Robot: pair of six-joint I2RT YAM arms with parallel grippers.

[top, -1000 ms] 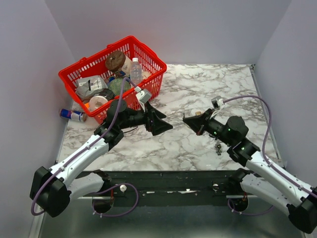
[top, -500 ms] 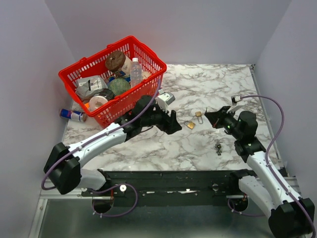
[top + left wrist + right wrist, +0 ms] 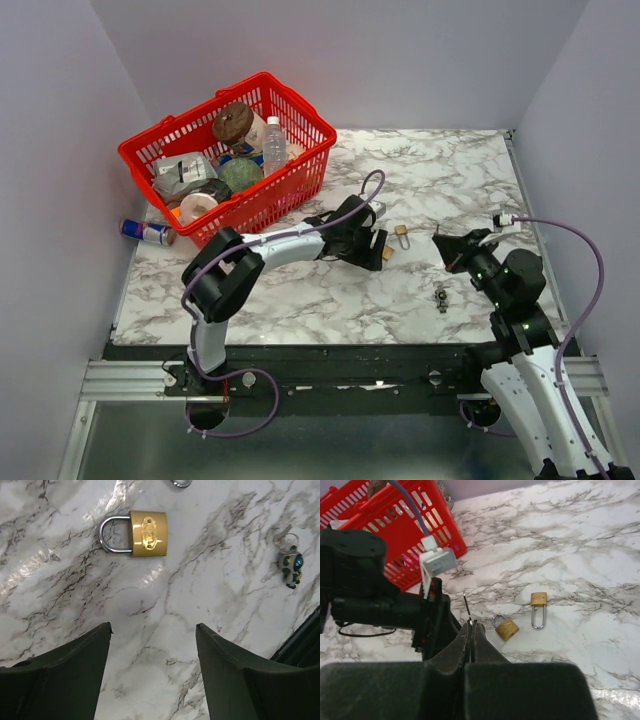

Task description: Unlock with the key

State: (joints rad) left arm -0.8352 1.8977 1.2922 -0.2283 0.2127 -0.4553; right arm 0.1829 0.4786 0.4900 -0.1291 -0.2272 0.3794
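Clearly apart, key point(image 3: 440, 297) held in right claw point(image 3: 441, 241)

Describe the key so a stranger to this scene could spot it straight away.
Above the marble table, look at the right claw's fingertips. The key is held there: a thin sliver sticking out, unlike the brass padlocks on the table.

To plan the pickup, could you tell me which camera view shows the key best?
Right wrist: the key is close, sticking out from the fingertips. Top external shows only a thin line at the right claw's tip; left wrist does not show it.
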